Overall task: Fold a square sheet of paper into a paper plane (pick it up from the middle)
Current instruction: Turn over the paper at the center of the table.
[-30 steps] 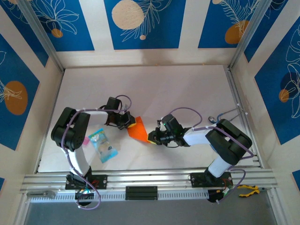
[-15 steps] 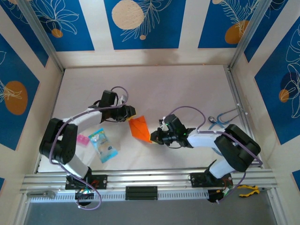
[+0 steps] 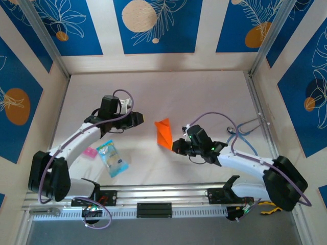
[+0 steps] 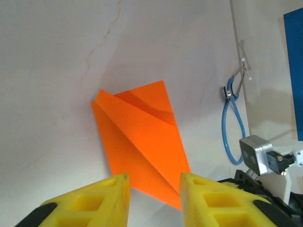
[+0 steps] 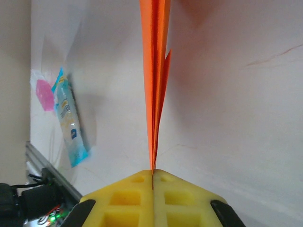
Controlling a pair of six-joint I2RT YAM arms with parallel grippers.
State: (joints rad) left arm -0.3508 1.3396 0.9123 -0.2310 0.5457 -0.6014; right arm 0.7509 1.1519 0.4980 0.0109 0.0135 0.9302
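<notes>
1. Our right pincer [image 3: 174, 147] is clamped on the narrow end of the paper plane [image 3: 164, 133]. In the right wrist view its yellow fingers [image 5: 128, 189] meet flat against each other, with the orange layers pinched in the seam between them.
2. We see the plane at about the middle of the bench [image 3: 204, 97].
3. Its long axis runs from the near edge toward the far edge, leaning slightly left as it goes.
4. The pointed tip faces the near edge, at the right pincer. The broad end faces the far edge.
5. From the right wrist the plane [image 5: 154, 71] shows edge-on as a thin stack of folded layers. We cannot tell whether it touches the bench.
6. Our left pincer [image 3: 145, 121] is partly open, just left of the broad end and apart from it. From its own camera the plane [image 4: 142, 137] lies ahead of the gap between the jaws.
7. A blue and clear packet [image 3: 112, 158] lies near the near left corner, well apart from the plane.
</notes>
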